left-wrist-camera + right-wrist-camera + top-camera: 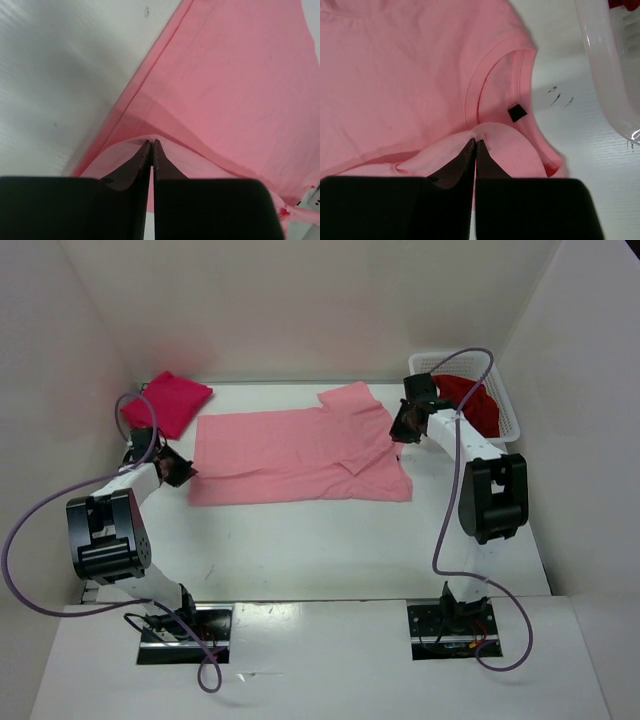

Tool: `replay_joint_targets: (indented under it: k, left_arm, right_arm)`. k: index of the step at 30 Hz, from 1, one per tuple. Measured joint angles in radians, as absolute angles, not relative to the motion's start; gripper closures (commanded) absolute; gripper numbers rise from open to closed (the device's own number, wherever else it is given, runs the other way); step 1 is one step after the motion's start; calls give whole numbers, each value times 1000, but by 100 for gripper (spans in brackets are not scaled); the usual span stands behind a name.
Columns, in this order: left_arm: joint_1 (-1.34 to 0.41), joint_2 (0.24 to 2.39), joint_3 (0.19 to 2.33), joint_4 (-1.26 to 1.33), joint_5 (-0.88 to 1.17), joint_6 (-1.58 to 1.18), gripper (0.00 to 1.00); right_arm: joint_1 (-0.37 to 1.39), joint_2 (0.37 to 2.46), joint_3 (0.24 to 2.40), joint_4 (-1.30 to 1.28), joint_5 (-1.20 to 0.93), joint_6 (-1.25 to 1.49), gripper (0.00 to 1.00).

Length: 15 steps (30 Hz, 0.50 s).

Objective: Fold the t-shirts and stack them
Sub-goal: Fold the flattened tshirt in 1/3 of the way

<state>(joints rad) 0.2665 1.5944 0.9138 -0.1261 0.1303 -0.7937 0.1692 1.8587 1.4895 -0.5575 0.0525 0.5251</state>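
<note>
**Both tools clamped on the pink shirt, 1 at each end**

You have the light pink t-shirt (290, 455) spread flat across the middle of the counter (330, 550), lying sideways, with its collar end to your right and its hem to your left. A sleeve points toward the back wall, and part of the cloth on the near right side is folded over.

Your left tool (178, 472) sits at the shirt's left edge. In its wrist view the fingers are nearly together, with a fold of the pink hem lifted up and pinched at their tips (151, 144).

Your right tool (403, 426) is at the collar end. Its fingers are closed on a small peak of pink cloth (475, 142) just below the neck opening, near the black neck label (517, 112).

The crimson-magenta t-shirt (168, 400) lies folded in the far left corner, just apart from the pink one. The dark red t-shirt (468, 398) is bunched inside the white basket (515, 425) in the far right corner, just beside your right tool.
</note>
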Motion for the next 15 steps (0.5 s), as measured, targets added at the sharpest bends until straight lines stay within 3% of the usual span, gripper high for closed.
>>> replay_joint_targets:
  k: [6, 9, 11, 13, 15]
  left_arm:
    - [267, 1634, 937, -101, 116, -793, 80]
    - [267, 1625, 937, -104, 107, -787, 56]
    - [267, 1594, 935, -114, 106, -790, 48]
    - [267, 1526, 911, -107, 107, -792, 48]
    - [267, 1431, 866, -108, 106, -794, 52]
  right_arm:
    - [169, 1919, 1522, -545, 78, 525, 98]
    - [169, 1938, 1540, -545, 83, 525, 73]
    - [169, 1933, 1543, -545, 83, 524, 60]
    - [169, 1913, 1541, -543, 80, 519, 59]
    - [169, 1868, 1517, -537, 76, 519, 64]
